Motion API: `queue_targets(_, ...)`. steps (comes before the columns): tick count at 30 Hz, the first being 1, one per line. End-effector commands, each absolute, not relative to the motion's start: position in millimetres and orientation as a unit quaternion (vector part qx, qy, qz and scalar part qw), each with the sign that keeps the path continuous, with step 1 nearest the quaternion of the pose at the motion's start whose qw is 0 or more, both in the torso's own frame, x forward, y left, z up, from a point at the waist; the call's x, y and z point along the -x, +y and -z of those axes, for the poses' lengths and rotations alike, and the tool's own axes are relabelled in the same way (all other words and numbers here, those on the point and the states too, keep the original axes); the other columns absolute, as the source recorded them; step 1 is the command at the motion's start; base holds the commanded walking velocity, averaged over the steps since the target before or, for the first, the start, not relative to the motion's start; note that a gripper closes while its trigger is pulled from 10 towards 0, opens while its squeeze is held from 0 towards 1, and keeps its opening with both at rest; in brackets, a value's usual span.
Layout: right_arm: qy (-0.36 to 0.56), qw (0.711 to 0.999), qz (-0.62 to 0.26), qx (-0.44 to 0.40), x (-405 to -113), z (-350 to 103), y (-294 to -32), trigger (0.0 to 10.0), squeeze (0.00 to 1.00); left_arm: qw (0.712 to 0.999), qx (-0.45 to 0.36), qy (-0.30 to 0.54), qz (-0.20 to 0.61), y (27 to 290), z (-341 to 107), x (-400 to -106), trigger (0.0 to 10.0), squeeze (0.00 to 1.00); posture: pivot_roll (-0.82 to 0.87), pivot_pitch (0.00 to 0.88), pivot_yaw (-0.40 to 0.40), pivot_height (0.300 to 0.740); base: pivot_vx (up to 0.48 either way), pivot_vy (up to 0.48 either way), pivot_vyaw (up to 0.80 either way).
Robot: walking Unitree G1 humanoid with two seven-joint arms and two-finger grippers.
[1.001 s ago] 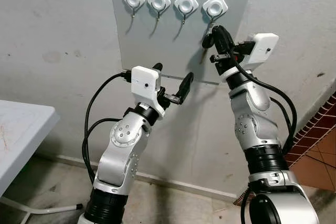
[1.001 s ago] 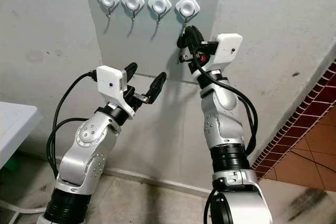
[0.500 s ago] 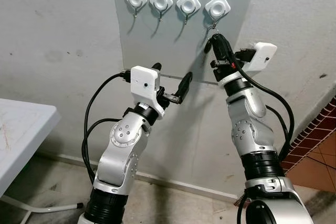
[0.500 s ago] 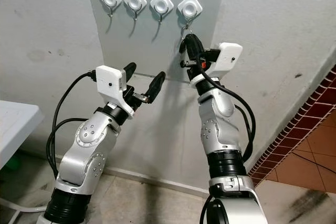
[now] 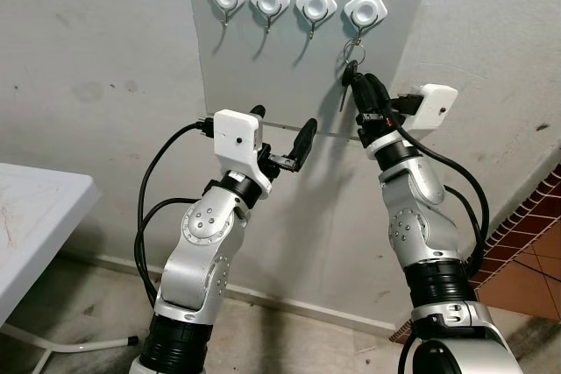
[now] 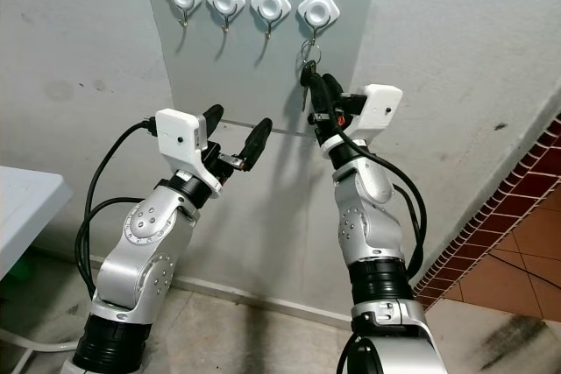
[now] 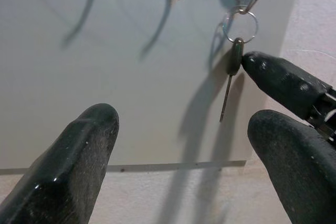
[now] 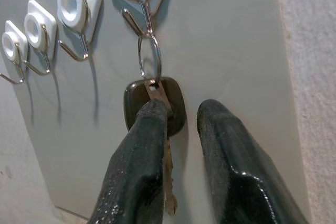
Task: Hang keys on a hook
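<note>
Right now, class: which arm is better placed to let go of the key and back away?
The right. Its gripper sits at the key, whose ring hangs on the rightmost hook. The left gripper is open, lower and apart.

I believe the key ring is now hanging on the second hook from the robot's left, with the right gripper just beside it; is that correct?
Not quite: the key ring hangs on the hook farthest to the robot's right, not the second from its left, as the left eye view shows. The right gripper is indeed just beside it.

Dark-headed key (image 8: 154, 106) on rightmost hook (image 8: 137, 11)
</note>
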State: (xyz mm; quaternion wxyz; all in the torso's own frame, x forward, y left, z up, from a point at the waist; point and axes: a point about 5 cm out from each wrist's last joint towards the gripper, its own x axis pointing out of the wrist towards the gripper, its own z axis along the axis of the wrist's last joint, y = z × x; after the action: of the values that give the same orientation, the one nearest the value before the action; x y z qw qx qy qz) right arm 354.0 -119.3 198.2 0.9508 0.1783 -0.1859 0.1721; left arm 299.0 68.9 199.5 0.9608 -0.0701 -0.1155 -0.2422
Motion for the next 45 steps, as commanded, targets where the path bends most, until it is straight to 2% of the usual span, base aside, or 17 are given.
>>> queue_targets(1, -0.184, 0.953, -0.171, -0.170, -352.0, -195.3, -122.1, 10.0, 1.00, 0.962, 0.073, -0.117, 0.234, 71.7, -201.0, -299.3, 10.0, 0.00, -0.04, 0.018, -0.054, 0.740, 0.000, 0.000, 0.00)
queue_targets(13, -0.130, 0.971, -0.139, -0.142, -326.7, -150.9, -135.9, 10.0, 1.00, 0.982, 0.091, -0.071, 0.151, 99.3, -170.7, -310.5, 10.0, 0.00, -0.04, 0.004, -0.046, 0.740, 0.000, 0.000, 0.00)
queue_targets(20, -0.078, 0.985, -0.100, -0.116, -301.4, -115.5, -149.8, 10.0, 1.00, 0.990, 0.115, -0.014, 0.080, 123.6, -132.7, -311.9, 10.0, 0.00, -0.06, 0.000, -0.034, 0.740, 0.000, 0.000, 0.00)
queue_targets(27, -0.049, 0.993, -0.063, -0.092, -289.2, -98.1, -157.0, 10.0, 1.00, 0.993, 0.101, 0.000, 0.060, 132.4, -116.5, -310.3, 10.0, 0.00, -0.06, 0.000, -0.026, 0.740, 0.000, 0.000, 0.00)
queue_targets(28, -0.044, 0.993, -0.060, -0.089, -287.7, -95.5, -158.2, 10.0, 0.34, 0.993, 0.103, 0.002, 0.059, 133.6, -114.5, -309.8, 10.0, 0.00, -0.06, 0.000, -0.024, 0.740, 0.000, 0.000, 0.00)
queue_targets(29, -0.041, 0.994, -0.057, -0.086, -286.6, -93.7, -158.9, 10.0, 0.34, 0.993, 0.105, 0.002, 0.058, 134.4, -113.1, -309.7, 10.0, 0.00, -0.06, 0.000, -0.022, 0.740, 0.000, 0.000, 0.00)
queue_targets(30, -0.035, 0.994, -0.055, -0.086, -285.9, -91.4, -159.6, 10.0, 0.00, 0.992, 0.108, 0.004, 0.058, 135.0, -111.6, -309.5, 10.0, 0.00, -0.05, 0.000, -0.021, 0.740, 0.000, 0.000, 0.00)
queue_targets(36, -0.012, 0.997, -0.057, -0.053, -281.0, -81.0, -161.9, 10.0, 0.00, 0.990, 0.123, 0.006, 0.070, 135.5, -108.0, -307.6, 10.0, 0.00, -0.05, 0.000, -0.018, 0.740, 0.000, 0.000, 0.00)
queue_targets(45, -0.017, 0.997, -0.069, -0.024, -284.8, -84.1, -160.4, 10.0, 0.00, 0.991, 0.108, -0.002, 0.078, 133.5, -108.4, -311.7, 10.0, 0.00, -0.05, 0.000, -0.024, 0.740, 0.000, 0.000, 0.80)
